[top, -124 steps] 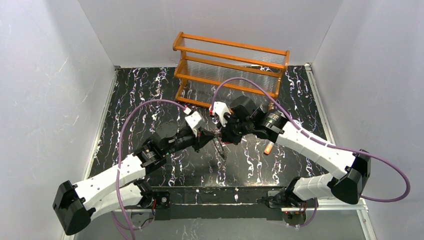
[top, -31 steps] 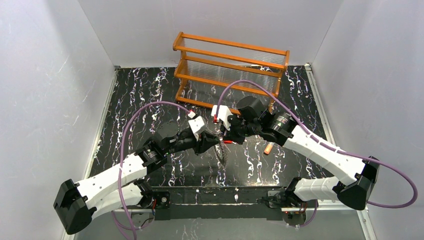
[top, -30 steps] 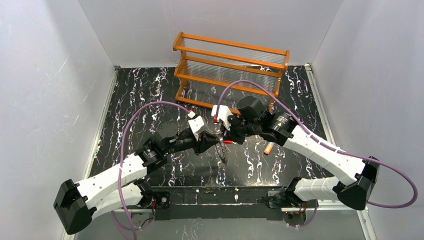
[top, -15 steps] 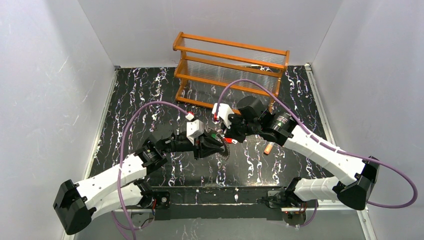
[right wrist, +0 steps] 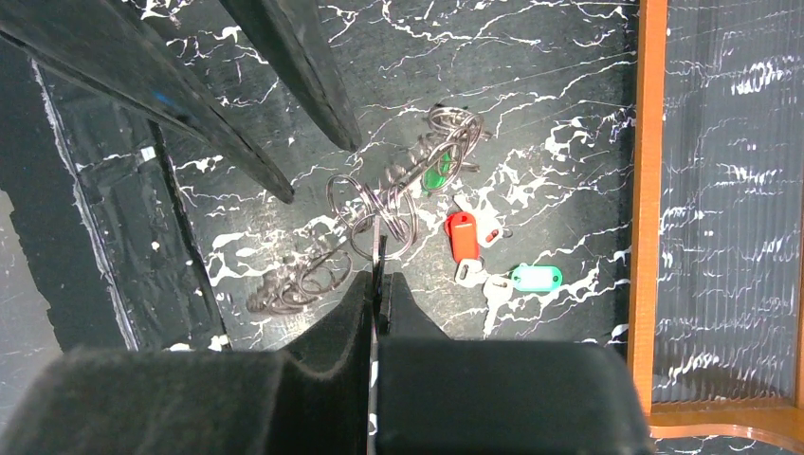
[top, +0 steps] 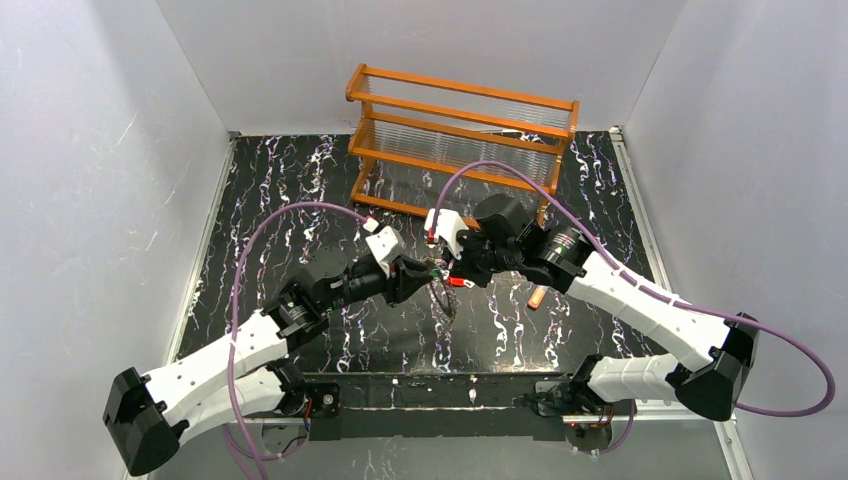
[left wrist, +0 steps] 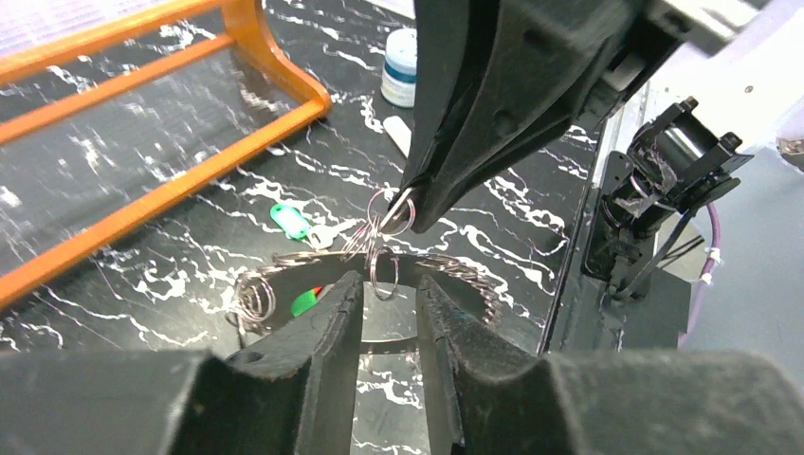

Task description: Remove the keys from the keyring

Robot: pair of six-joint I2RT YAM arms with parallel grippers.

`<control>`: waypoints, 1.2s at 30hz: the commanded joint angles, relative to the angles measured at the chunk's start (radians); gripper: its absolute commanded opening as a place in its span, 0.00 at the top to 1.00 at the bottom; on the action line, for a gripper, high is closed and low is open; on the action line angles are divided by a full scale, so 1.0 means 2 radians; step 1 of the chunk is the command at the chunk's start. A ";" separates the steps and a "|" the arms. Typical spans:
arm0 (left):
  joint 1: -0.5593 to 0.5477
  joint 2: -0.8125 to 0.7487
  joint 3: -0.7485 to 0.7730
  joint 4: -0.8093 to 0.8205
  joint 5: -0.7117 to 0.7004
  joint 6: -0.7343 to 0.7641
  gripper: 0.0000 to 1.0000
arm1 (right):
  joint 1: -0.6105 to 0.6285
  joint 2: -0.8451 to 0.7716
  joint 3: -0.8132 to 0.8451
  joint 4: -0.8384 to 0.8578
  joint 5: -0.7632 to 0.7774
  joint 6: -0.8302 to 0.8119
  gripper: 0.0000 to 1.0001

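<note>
Mid-removal: right gripper [right wrist: 377, 277] clamped on keyring [right wrist: 384, 204], left gripper [left wrist: 387, 282] jaws apart astride a small loop; green key [right wrist: 436, 176], at 1 o'clock from the pinch, likely needs gripping next.

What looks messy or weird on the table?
The silvery wire keyring is a tangle of small loops, pinched in the shut right gripper. A red-headed key and a green-headed key seem to lie loose beside it on the black marbled table. Nothing looks broken.
</note>
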 commanded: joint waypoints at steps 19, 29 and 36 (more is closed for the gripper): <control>0.000 0.044 0.004 0.052 0.086 -0.049 1.00 | -0.001 -0.024 -0.004 0.046 0.018 0.009 0.99; -0.001 0.038 0.016 0.040 0.104 -0.020 1.00 | -0.002 -0.009 0.000 0.043 0.051 0.026 0.99; -0.008 0.011 0.015 -0.001 0.091 0.027 1.00 | -0.005 -0.003 0.004 0.041 0.052 0.032 0.99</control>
